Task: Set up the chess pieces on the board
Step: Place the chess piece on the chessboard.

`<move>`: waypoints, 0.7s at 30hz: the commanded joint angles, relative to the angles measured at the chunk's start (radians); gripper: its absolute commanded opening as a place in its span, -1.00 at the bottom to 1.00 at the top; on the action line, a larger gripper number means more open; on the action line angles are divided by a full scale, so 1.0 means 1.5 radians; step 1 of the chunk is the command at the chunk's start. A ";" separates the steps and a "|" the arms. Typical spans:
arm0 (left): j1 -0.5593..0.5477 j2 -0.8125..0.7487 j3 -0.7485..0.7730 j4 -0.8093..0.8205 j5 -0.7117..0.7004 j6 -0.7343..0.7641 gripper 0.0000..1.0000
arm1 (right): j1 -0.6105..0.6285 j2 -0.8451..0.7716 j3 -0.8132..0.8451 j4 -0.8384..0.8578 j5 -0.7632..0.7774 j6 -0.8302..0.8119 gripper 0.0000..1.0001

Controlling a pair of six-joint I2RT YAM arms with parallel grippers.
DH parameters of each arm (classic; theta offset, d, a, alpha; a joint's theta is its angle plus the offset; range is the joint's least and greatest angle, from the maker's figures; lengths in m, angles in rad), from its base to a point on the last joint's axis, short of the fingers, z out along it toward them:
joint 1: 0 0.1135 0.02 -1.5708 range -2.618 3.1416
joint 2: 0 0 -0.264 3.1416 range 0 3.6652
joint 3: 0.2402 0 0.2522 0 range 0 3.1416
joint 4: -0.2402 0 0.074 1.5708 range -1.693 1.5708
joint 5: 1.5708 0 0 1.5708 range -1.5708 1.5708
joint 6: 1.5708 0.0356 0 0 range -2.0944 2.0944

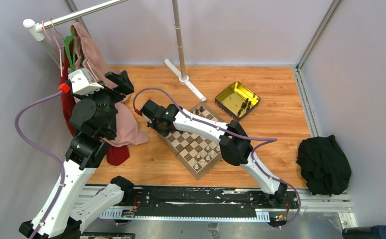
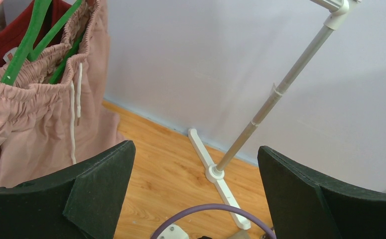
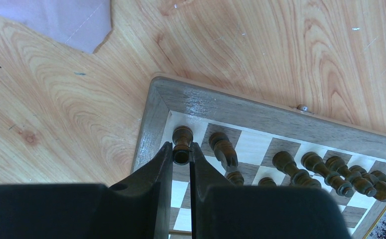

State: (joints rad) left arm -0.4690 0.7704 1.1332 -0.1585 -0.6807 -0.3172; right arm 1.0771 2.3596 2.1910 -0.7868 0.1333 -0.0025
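Only close-up: right end effector [image 3: 182, 149] grips chessman [image 3: 183, 135].

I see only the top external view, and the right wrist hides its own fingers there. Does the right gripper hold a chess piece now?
Observer: Yes. The right gripper is shut on a dark brown piece at the corner of the board.
Operator: Are other pieces near it?
Observer: Yes, more dark pieces stand along the same edge, right beside it.
Operator: And the left gripper?
Observer: The left gripper is open and empty, pointing at the rack pole.
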 commanded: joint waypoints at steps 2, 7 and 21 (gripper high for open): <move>-0.005 -0.004 0.007 0.015 0.002 0.007 1.00 | -0.008 0.012 0.013 -0.018 -0.004 -0.012 -1.00; -0.005 -0.003 0.009 0.012 0.005 0.007 1.00 | -0.009 0.013 0.010 -0.017 -0.009 -0.011 -1.00; -0.005 0.001 0.007 0.016 0.007 0.008 1.00 | -0.010 0.015 0.007 -0.015 -0.012 -0.012 -0.65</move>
State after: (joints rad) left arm -0.4690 0.7696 1.1332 -0.1581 -0.6746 -0.3172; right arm 1.0706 2.3638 2.1906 -0.7860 0.1230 -0.0025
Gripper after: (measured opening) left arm 0.999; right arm 0.177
